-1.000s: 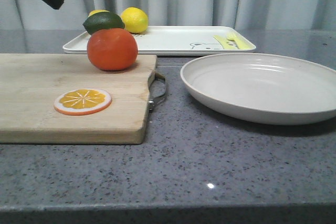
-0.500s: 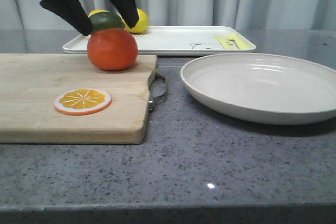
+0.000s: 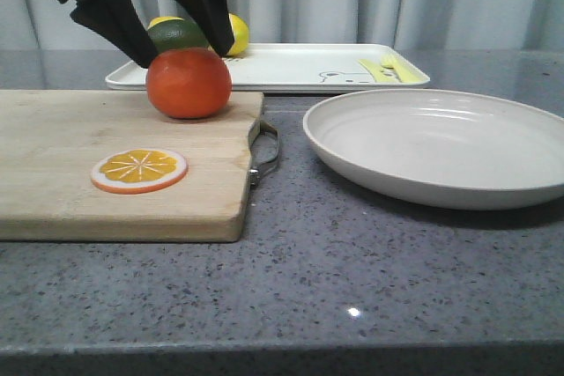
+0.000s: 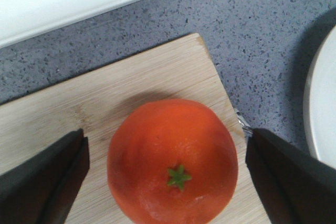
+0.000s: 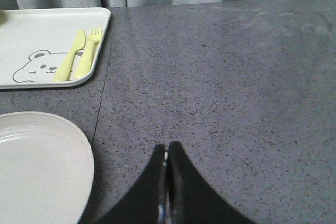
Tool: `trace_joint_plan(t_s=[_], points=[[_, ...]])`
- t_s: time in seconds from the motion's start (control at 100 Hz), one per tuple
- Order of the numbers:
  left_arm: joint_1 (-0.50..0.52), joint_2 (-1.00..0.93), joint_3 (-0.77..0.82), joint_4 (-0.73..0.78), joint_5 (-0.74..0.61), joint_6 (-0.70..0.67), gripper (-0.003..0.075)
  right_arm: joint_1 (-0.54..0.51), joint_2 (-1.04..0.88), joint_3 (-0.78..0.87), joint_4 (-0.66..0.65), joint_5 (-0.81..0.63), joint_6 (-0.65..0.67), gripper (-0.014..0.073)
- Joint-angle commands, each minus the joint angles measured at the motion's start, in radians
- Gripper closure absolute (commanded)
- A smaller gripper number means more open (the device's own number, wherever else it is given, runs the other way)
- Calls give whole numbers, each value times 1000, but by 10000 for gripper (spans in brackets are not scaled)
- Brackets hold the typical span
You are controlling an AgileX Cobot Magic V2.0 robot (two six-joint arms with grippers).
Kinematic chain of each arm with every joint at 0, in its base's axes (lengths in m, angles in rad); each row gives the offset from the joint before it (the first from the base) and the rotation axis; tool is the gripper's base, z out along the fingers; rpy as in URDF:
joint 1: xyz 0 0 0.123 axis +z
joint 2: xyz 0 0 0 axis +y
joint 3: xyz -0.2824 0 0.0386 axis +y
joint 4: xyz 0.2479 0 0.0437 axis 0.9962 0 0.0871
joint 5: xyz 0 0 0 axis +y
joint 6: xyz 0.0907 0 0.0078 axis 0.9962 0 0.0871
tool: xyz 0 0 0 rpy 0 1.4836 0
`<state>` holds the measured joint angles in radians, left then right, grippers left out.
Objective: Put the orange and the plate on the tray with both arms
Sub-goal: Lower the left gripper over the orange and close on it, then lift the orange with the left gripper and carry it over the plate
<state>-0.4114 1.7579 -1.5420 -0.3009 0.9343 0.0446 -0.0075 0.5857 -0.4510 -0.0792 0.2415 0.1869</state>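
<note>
The left gripper (image 3: 173,31) hangs wide open and empty over the orange (image 3: 189,83), so it should drop straight down with one finger each side, then squeeze gently.

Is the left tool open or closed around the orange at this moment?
Open. The left tool has a finger on each side of the orange, with cutting board visible in both gaps.
</note>
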Motion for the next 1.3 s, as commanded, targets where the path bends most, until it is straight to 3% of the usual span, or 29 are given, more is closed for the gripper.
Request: trace_joint_plan(t_s=[0.0,0.36,0.65,0.79,0.98,1.29], points=[[-8,-42,-33,-27,-39,-2,134,-6,7,-39,-6,-76,-2,653],[-8,-22,-33,-35,-26,-2,143,-6,7,-39,-6,-76,-2,653],[-8,-22,-33,-39,-22,-2,384,-6,7,-39,-6,-75,-2,653],[-8,-22,-37,-53,-15,-2,444,-6,7,-39,-6,-73,-2,653],[-57,-22,-121,-57,15,52,450,-6,7,-39,-6,-71,-2,653],[-246,15,-276,-57,-14,52,450,-6,7,-39,-6,-71,-2,653]])
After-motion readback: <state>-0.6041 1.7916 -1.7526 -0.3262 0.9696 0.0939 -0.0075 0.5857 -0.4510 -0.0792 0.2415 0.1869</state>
